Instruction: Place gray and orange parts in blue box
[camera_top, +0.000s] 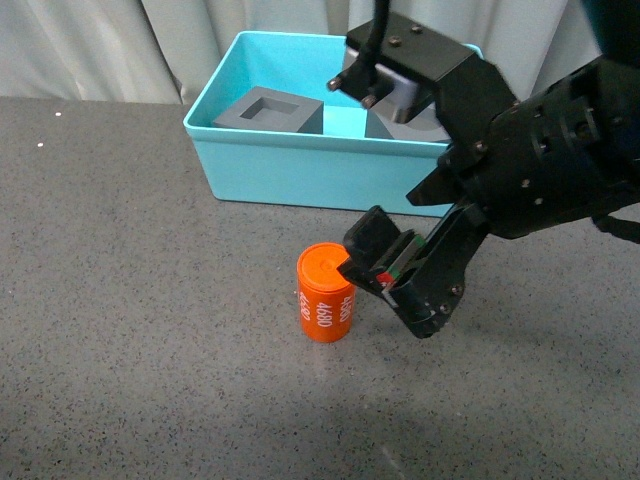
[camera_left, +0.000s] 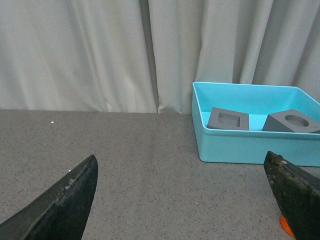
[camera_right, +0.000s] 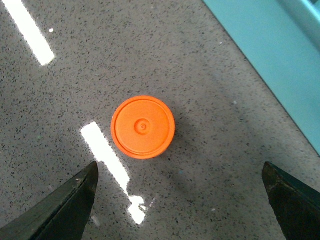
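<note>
- Right hand (camera_top: 388, 280) spread wide, gripping nothing; angled down just beside the orange "4680" cylinder (camera_top: 325, 295), seemingly lined up to straddle it for a pick.
- Cylinder upright on the tabletop (camera_top: 150, 300), near the blue box (camera_top: 300, 170) but outside it; judged the last part to move.
- Both gray cubes already inside the box; square-recess cube (camera_top: 268, 110) lying flat, round-recess cube (camera_left: 292, 121) seemingly tilted.
- Left hand (camera_left: 180, 210) likewise parted and empty; raised well above the tabletop, probably to leave room.
</note>
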